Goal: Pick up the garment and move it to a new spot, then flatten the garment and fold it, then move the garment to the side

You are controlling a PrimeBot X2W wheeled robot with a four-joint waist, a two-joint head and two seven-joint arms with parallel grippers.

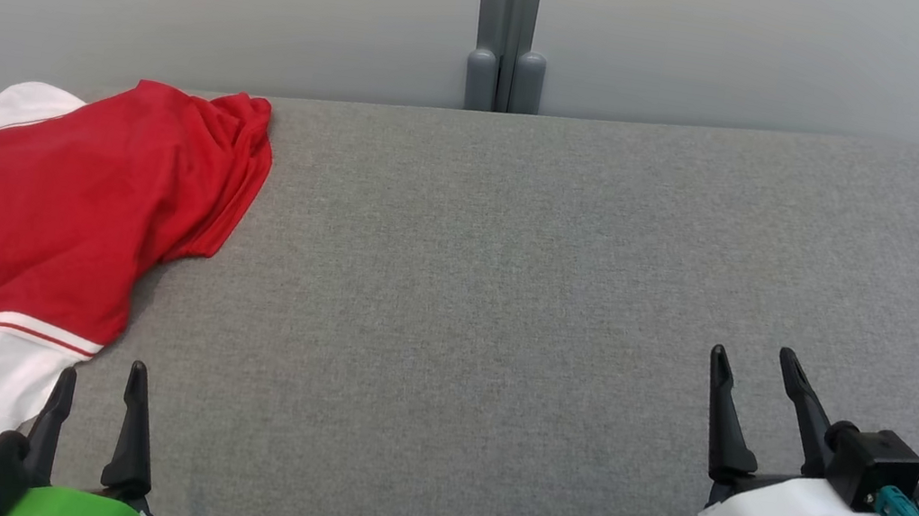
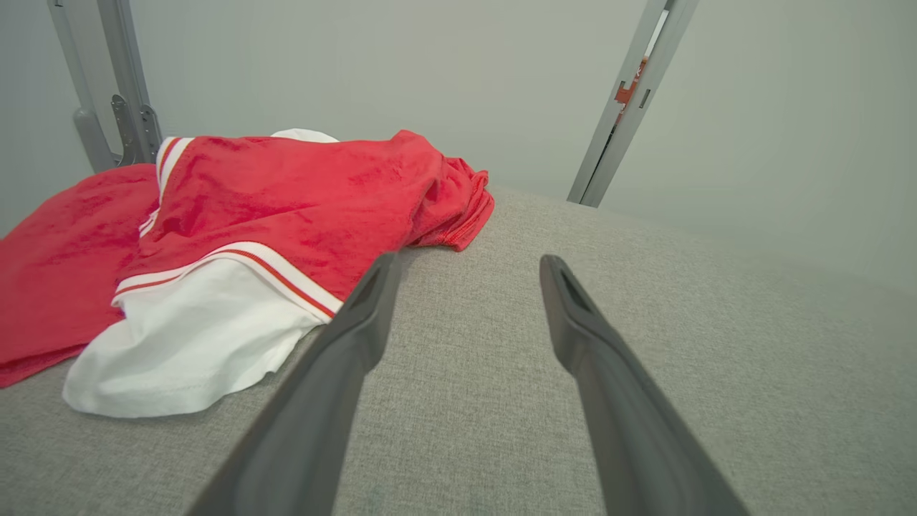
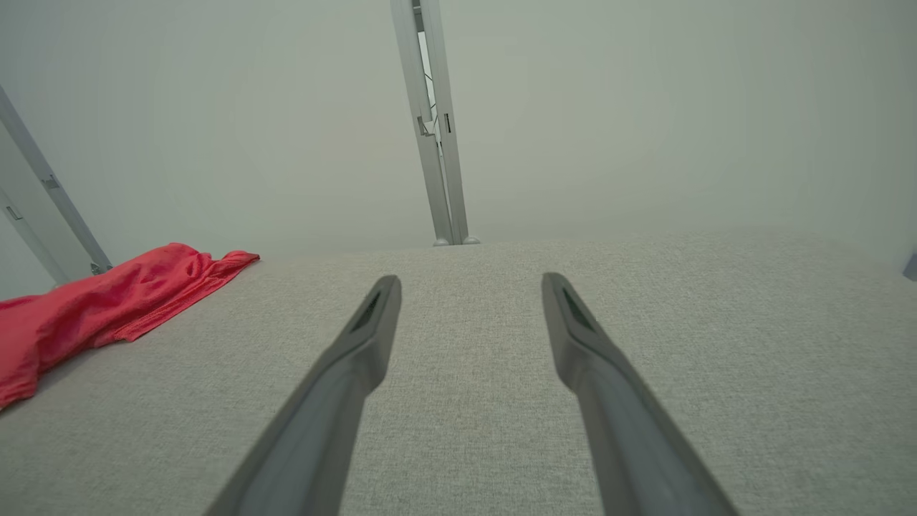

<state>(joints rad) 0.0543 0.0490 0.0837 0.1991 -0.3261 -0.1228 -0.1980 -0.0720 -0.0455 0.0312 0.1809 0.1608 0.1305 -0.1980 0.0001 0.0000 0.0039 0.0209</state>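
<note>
- Head view, nearest first: my left gripper (image 1: 104, 369) sits at the near left, fingers spread wide with nothing between them.
- Right gripper (image 1: 754, 352) is at the near right, equally wide and empty, over bare table (image 1: 508, 302) and well apart from the cloth.
- The garment (image 1: 35, 231) is red with white panels. It lies bunched on the table's left side, and part of it seems to hang over the left edge.
- Closest part to me is the white panel (image 2: 186, 344). It lies flat on the grey cover just beside my left fingers, and I see no contact.
- Behind that is the striped band (image 2: 279, 269), then the red body heaped in loose folds.
- Farthest part is a rumpled red hem (image 2: 458, 208), toward the back of the table.
- Handling, my read: thin knit, light and limp, with no stiffness. It will sag and trail when lifted. It's not fragile, and it will probably drag on the cover rather than slide.
- Hold: I'd take the striped band or the white panel's edge with the left, where the seam gives a thicker bite. Pinch low, against the table. I can't tell how many layers are stacked there.
- The right gripper takes a second hold on the far red hem if I want the garment spread. That's a long reach across.
- Risk: with a one-point lift, the overhanging part could pull the rest off the left side.
- Past the table are a grey post (image 1: 505, 28) and a plain wall.
</note>
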